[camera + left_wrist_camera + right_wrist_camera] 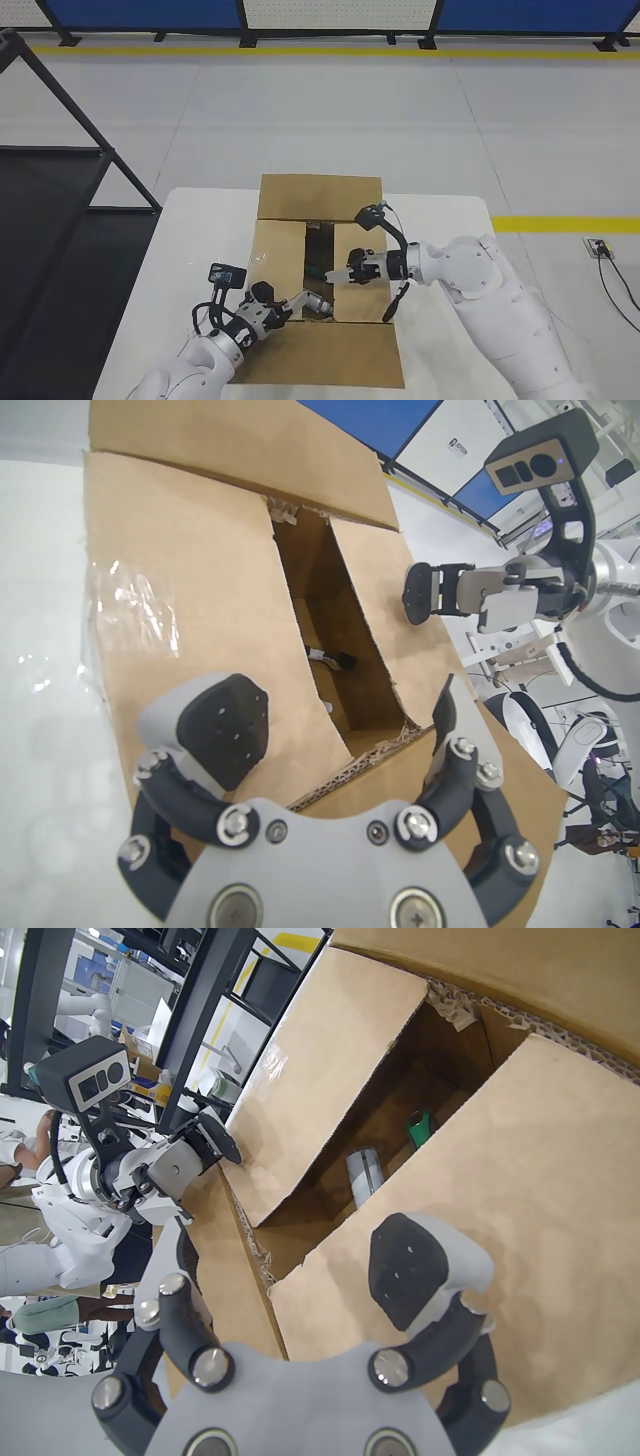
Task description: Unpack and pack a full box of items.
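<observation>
Top view: brown corrugated cardboard box (330,360) sits mid white table (180,260). Its two inner flaps stand apart, leaving a dark slot with long axis running 12 to 6 o'clock. Left gripper (318,305) is at the slot's 6–7 o'clock end. Right gripper (350,273) is at the free edge of the 3 o'clock flap, mid-slot, and looks the nearer to the contents. Left wrist view: left gripper (335,720) jaws spread wide, holding nothing, straddling the slot's near end. One of its fingers (445,710) looks to touch a flap's torn corner; contact not certain. A small black-and-white part (330,661) lies on the box floor, ahead between the jaws. The right gripper (417,595) hovers over the opposite flap. Right wrist view: right gripper (295,1263) jaws likewise wide and empty, one pad (405,1268) over the flap surface. Down in the slot: white cylinder (365,1173), long axis slanting across the slot, with a green plastic piece (419,1128) beyond it. Judgement: flaps are half shut and want folding outward before any pick.
</observation>
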### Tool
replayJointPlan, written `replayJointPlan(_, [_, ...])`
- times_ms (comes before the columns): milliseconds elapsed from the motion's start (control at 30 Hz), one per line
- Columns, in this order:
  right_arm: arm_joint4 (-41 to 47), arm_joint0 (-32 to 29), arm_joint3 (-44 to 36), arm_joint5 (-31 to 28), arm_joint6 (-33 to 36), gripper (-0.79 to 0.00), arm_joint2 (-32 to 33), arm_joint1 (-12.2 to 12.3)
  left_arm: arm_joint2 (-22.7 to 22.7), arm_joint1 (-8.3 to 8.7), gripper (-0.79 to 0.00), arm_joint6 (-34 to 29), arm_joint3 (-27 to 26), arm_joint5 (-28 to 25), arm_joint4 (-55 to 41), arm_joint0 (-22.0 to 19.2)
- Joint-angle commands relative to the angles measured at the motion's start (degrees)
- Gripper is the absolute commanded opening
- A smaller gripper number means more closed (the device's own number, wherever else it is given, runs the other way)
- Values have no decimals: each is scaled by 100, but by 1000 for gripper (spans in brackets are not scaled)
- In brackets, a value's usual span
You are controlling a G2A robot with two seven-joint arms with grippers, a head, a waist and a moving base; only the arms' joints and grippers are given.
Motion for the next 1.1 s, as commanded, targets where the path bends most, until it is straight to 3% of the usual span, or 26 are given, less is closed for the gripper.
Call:
replayJointPlan(0, [-19, -1, -27, 4, -4, 0, -19, 8, 6, 2, 0, 7, -13, -13, -28, 7])
replayJointPlan(367, [-190, -37, -247, 74, 134, 0, -171, 57, -130, 34, 0, 121, -312, -161, -127, 201])
replayJointPlan(667, [-52, -166, -425, 110, -273, 0, 56, 122, -456, 78, 0, 366, -819, -477, -326, 585])
replayJointPlan(867, [159, -146, -358, 168, -335, 0, 362, 193, -1280, 143, 0, 650, -1244, -1178, -860, 1014])
replayJointPlan(1067, [345, -1, -13, 2, -183, 0, 707, 287, -2576, 248, 0, 640, -1095, -2741, -1781, 1559])
